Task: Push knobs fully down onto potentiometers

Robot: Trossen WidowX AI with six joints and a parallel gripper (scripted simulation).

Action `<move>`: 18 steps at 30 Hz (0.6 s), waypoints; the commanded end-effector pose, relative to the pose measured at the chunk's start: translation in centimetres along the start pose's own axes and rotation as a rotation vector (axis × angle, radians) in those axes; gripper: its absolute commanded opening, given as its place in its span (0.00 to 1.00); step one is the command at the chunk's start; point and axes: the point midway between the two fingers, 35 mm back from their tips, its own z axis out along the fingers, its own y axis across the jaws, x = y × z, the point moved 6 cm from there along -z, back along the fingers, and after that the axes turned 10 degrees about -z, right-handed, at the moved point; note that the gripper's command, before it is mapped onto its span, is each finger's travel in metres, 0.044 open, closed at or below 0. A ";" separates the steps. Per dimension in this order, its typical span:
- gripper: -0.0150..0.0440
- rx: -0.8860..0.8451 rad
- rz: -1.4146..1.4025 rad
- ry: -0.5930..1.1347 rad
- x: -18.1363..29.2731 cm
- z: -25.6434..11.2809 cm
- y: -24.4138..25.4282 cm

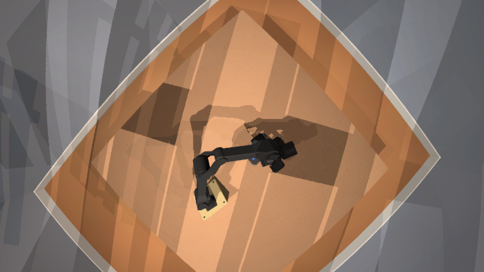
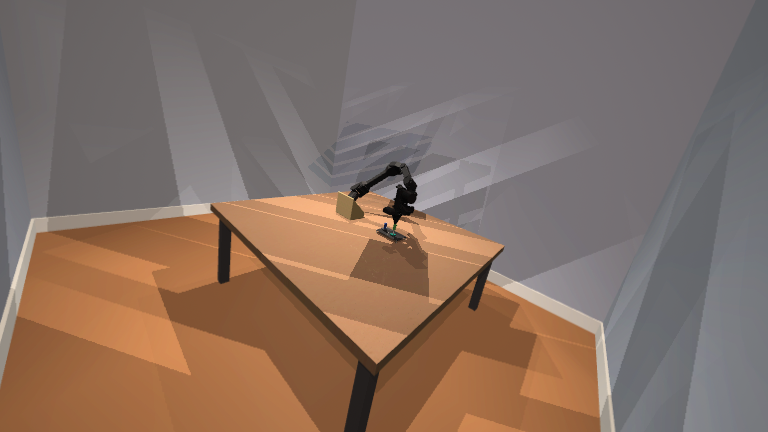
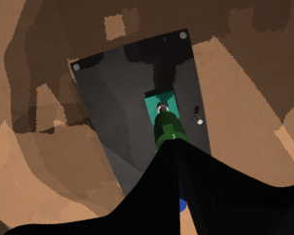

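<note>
The dark circuit board (image 3: 118, 108) (image 2: 382, 232) stands on the table. A green knob (image 3: 170, 128) (image 2: 394, 227) stands over the teal potentiometer (image 3: 151, 105), with a bit of metal shaft showing between them in the wrist view. My gripper (image 3: 172, 147) (image 2: 395, 221) is shut and empty. Its closed tips are at the top of the green knob; whether they touch it is hard to tell. A blue knob (image 3: 182, 205) (image 1: 253, 159) (image 2: 385, 225) is mostly hidden behind the fingers in the wrist view; its potentiometer and how far down it sits are hidden.
A small post with a pale tip (image 3: 199, 121) stands on the board, right of the teal potentiometer. The arm's tan wedge-shaped base (image 1: 222, 198) (image 2: 346, 206) stands on the table (image 1: 242, 48) (image 2: 317, 246). Shadows cross the board and the table top.
</note>
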 end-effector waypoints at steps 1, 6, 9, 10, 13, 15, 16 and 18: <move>0.25 -0.002 -0.003 0.002 -0.1 0.5 0.1; 0.25 -0.002 -0.003 0.002 -0.1 0.7 0.1; 0.25 -0.003 -0.003 0.002 -0.1 1.0 0.1; 0.25 -0.003 -0.003 0.002 -0.1 1.2 0.1; 0.25 -0.003 -0.003 0.002 -0.1 1.3 0.1; 0.25 -0.003 -0.003 0.002 -0.1 1.3 0.1; 0.25 -0.003 -0.003 0.002 -0.1 1.3 0.1; 0.25 -0.003 -0.003 0.002 -0.1 1.3 0.1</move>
